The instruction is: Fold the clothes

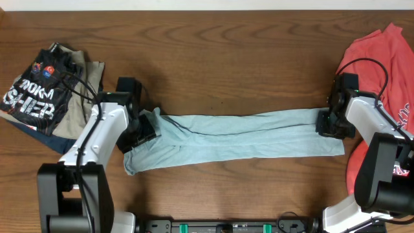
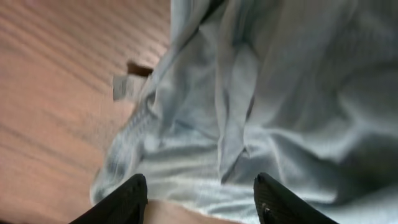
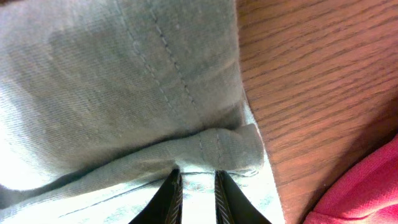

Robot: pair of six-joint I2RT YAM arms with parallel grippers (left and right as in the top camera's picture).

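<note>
— While the left gripper (image 2: 199, 180) hangs with its black fingers well apart, does it hold anything?
— Nothing. It is over the crumpled left end of the pale blue-grey cotton T-shirt (image 1: 246, 137), with a strip of wood showing between the fingertips.
— And the right gripper (image 3: 196, 174)?
— Nearly closed, over the hemmed right end. A small ridge of cloth is bunched just ahead of its tips.
— Room around it?
— Bare brown wooden table (image 1: 226, 45) runs along the far and near sides. A red T-shirt (image 1: 388, 45) lies just beyond the right gripper, and a heap of dark printed clothes (image 1: 39, 97) sits at the left edge, apart.
— How does the shirt look?
— Drawn into a long, narrow band between the arms, wrinkled lengthwise.
</note>
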